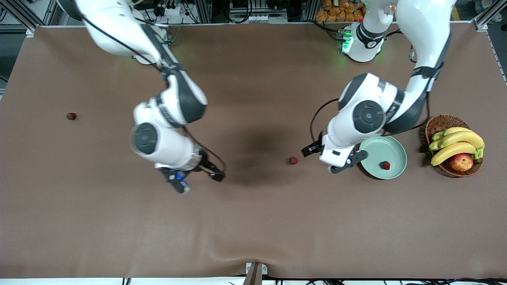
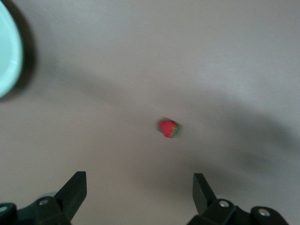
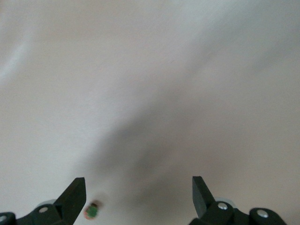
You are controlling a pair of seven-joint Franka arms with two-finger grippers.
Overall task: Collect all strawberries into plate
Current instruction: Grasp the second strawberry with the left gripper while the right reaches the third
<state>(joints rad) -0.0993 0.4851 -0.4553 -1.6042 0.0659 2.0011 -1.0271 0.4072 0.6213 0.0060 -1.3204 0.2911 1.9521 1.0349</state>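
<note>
Strawberry (image 2: 169, 128) on table, ahead of left gripper (image 2: 139, 194); fingers (image 2: 75, 190) spread

Bright, even overhead light — soft shadows, blurry wrist views.

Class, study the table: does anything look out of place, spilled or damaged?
Nothing spilled or damaged. Two strawberries lie loose on the table: one beside the plate, one toward the right arm's end. A third sits in the plate.
</note>
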